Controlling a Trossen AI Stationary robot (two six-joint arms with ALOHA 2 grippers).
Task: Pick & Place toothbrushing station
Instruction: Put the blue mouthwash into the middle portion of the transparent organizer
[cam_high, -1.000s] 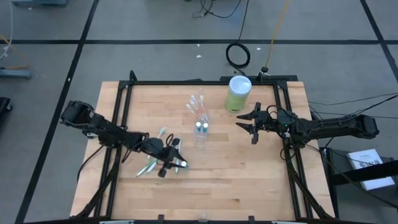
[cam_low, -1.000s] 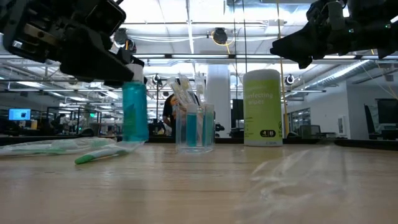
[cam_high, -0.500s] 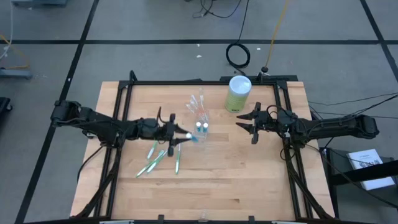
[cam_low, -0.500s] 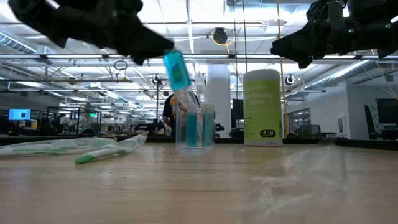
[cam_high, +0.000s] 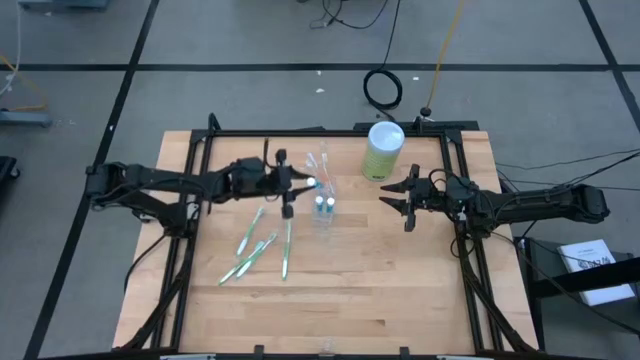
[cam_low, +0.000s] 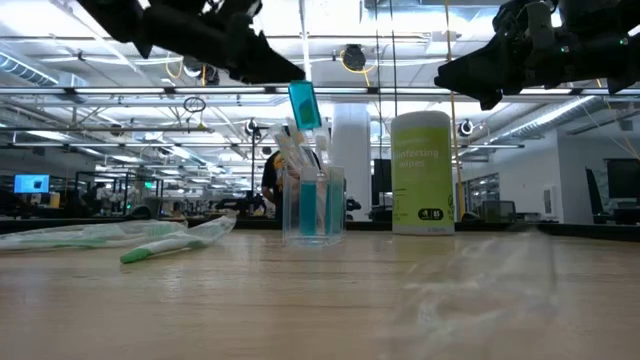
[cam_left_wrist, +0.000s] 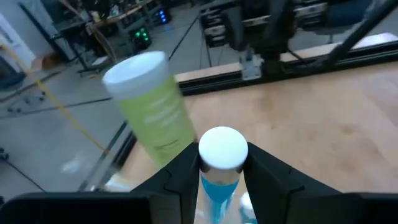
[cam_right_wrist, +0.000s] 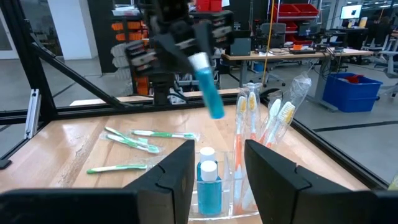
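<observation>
- High view: your left gripper (cam_high: 300, 184) carries a blue tube with a white cap (cam_high: 312, 184) and sits just beside the clear cup station (cam_high: 322, 203), on its left-rear side. The right gripper (cam_high: 398, 197) waits well apart to the right, fingers spread and empty, near the lime-green canister (cam_high: 383, 150). Loose green-white toothbrushes (cam_high: 263, 244) lie on the table in front of the left arm.
- Low view: the tube (cam_low: 303, 104) hangs tilted above the cup (cam_low: 313, 205), capped end held in the gripper; the cup lies below and slightly right.
- Left wrist view: the fingers clamp the tube (cam_left_wrist: 222, 163), white cap between them, canister (cam_left_wrist: 153, 104) beyond.
- Right wrist view: the held tube (cam_right_wrist: 208, 86) slants over the cup (cam_right_wrist: 218, 186), which already holds two blue tubes and orange-white toothbrushes (cam_right_wrist: 246, 137). I judge you must level it upright before lowering.
</observation>
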